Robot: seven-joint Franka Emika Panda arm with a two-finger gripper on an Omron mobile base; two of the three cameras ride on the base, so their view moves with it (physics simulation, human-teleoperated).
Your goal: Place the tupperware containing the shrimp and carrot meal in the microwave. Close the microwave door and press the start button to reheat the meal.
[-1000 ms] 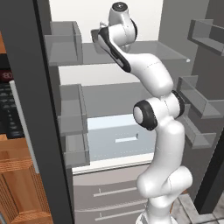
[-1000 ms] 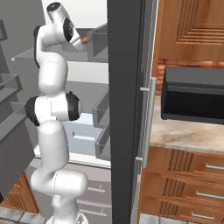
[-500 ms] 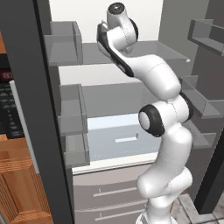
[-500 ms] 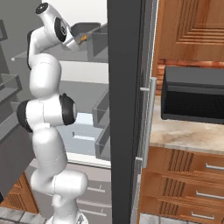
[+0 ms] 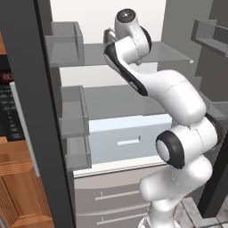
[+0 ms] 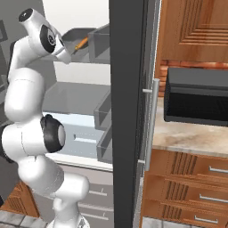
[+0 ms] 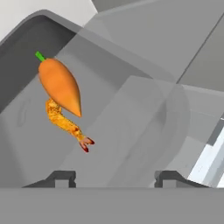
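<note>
The tupperware (image 7: 131,109) is a grey translucent tub on the fridge's upper shelf, seen close in the hand view. In it lie an orange carrot (image 7: 60,85) with a green stub and a shrimp (image 7: 65,124): the shrimp and carrot meal. My gripper (image 7: 114,178) is open, its fingertips (image 7: 61,177) spread at the tub's near side. From the right base view the tupperware (image 6: 82,38) sits just past my hand. The microwave (image 6: 196,95) stands to the left of the fridge.
The open fridge door (image 6: 129,111) with its bar handle (image 6: 153,120) stands between the fridge and the microwave. Grey door bins (image 5: 67,42) line the left side. A pale drawer (image 5: 129,138) sits below the shelves. Wooden drawers (image 6: 191,182) lie under the counter.
My elbow and forearm have swung sideways while the hand has stayed at the upper shelf by the tub. The tub has not visibly moved.
</note>
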